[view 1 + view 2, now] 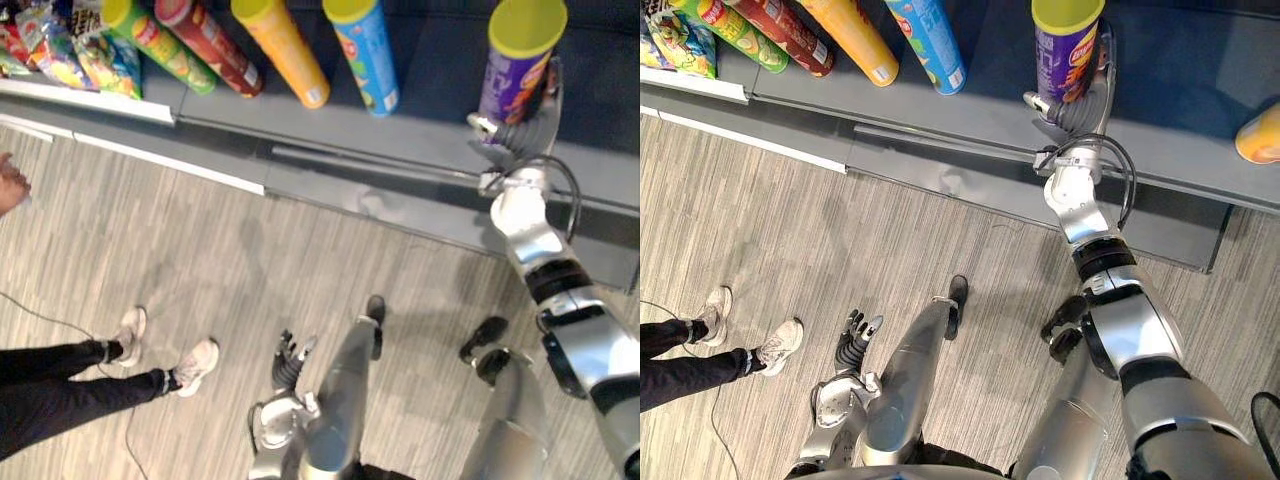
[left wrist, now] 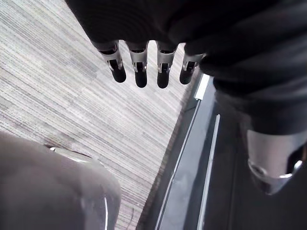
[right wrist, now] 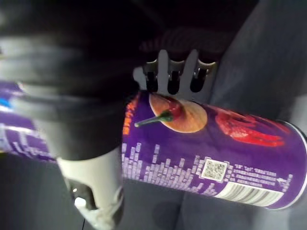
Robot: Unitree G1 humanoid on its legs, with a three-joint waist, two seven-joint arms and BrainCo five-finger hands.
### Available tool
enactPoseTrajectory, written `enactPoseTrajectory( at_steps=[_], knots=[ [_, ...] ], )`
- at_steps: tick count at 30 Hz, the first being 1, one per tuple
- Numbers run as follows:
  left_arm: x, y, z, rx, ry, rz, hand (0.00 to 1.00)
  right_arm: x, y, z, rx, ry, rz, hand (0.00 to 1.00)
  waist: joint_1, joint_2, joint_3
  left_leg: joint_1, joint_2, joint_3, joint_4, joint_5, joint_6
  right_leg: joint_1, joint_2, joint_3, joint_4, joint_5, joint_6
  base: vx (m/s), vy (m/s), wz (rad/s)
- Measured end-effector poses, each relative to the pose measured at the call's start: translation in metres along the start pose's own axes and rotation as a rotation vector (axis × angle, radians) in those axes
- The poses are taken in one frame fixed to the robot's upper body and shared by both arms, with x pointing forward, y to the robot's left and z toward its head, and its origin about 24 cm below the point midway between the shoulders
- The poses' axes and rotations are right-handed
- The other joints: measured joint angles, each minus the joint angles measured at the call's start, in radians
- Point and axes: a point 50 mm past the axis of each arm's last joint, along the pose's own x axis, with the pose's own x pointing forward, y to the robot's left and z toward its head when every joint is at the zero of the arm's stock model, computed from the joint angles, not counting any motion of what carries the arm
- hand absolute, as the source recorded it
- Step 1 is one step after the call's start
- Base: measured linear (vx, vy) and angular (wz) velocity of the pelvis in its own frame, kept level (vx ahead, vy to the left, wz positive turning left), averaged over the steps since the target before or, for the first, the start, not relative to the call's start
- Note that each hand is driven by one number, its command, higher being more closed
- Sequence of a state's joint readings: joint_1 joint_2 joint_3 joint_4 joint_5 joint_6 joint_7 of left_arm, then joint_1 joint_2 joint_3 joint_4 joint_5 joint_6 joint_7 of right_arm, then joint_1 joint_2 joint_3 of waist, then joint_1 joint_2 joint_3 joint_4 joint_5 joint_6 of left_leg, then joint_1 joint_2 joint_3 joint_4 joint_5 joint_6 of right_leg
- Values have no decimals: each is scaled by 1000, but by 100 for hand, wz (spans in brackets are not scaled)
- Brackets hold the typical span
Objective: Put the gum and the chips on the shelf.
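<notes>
Purple chips can (image 3: 216, 143): glossy printed wrap, with a smooth yellow plastic lid (image 1: 527, 27). Shelf (image 1: 430, 100) beneath it: matt dark grey, smooth. Floor (image 1: 250, 250) before the shelf: grey wood-grain planks, dull. Snack bags (image 1: 60, 50) left of the shelf: shiny crinkled film.

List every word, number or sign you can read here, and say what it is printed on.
No text can be read.
purple chip can: small print, a square code and a barcode, all too blurred.
row of other cans: labels too small.
snack bags: print too small.
</notes>
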State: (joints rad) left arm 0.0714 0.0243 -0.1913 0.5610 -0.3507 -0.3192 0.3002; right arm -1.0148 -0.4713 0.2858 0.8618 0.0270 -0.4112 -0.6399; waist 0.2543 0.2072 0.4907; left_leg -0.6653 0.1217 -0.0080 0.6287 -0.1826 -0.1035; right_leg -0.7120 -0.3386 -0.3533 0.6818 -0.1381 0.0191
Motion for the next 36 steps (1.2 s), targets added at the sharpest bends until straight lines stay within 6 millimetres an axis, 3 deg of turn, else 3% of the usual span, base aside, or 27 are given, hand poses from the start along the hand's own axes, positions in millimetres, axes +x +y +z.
enactPoseTrajectory(
  at_steps=[4, 8, 14, 19, 21, 25, 27, 31, 34, 36],
  knots=[
    [0, 0, -1, 1, 3, 1, 0, -5, -2, -9, 5, 35, 3, 0, -5, 0, 0, 24, 10, 18, -14, -2, 5, 19, 10, 5, -26, 11, 9, 3, 40, -12],
    [-1, 0, -3, 4, 13, 4, 0, -26, 0, -32, 12, 133, 20, 0, -15, -2, -1, 83, 24, 47, -46, 4, -1, 65, 27, 15, -64, 24, 13, 49, 17, -15],
    [-2, 12, -14, 15, 61, 73, 0, -54, 5, -54, 54, 240, 55, 0, -65, -11, -2, 179, 38, 94, -100, 4, -2, 122, 51, 43, -110, 40, 12, 76, 7, -23],
    [-3, 34, -25, 21, 117, 135, 0, -101, 10, -81, 106, 384, 119, 0, -108, -77, -21, 301, 58, 140, -192, 16, -19, 198, 89, 63, -171, 46, 16, 88, -16, -26],
    [-4, 47, -33, 15, 175, 148, 0, -130, 7, -93, 176, 471, 137, 0, -122, -108, -28, 379, 68, 158, -252, 29, -28, 259, 112, 65, -216, 52, 15, 119, -13, -21],
    [-8, 61, -43, -13, 251, 170, 0, -174, 2, -103, 247, 569, 170, 0, -160, -139, -28, 487, 67, 163, -368, 64, -36, 360, 149, 60, -332, 91, 20, 123, 22, -11],
    [-12, 69, -49, -29, 292, 191, 0, -209, -1, -104, 281, 631, 205, 0, -179, -156, -43, 538, 66, 171, -416, 77, -36, 410, 163, 62, -388, 109, 27, 114, 46, -10],
    [-28, 88, -66, -33, 387, 222, 0, -302, -14, -104, 288, 849, 375, 0, -220, -205, -144, 626, 57, 203, -494, 77, -35, 486, 178, 80, -463, 124, 50, 171, 80, -14],
    [-36, 95, -76, -53, 444, 231, 0, -350, -22, -103, 297, 1005, 474, 0, -228, -221, -201, 687, 50, 236, -532, 73, -30, 536, 182, 96, -511, 139, 63, 129, 81, -19],
    [-39, 96, -79, -59, 468, 227, 0, -366, -27, -103, 292, 1069, 504, 0, -228, -222, -223, 701, 48, 245, -544, 72, -27, 551, 184, 104, -536, 150, 69, 77, 77, -15]
  ],
)
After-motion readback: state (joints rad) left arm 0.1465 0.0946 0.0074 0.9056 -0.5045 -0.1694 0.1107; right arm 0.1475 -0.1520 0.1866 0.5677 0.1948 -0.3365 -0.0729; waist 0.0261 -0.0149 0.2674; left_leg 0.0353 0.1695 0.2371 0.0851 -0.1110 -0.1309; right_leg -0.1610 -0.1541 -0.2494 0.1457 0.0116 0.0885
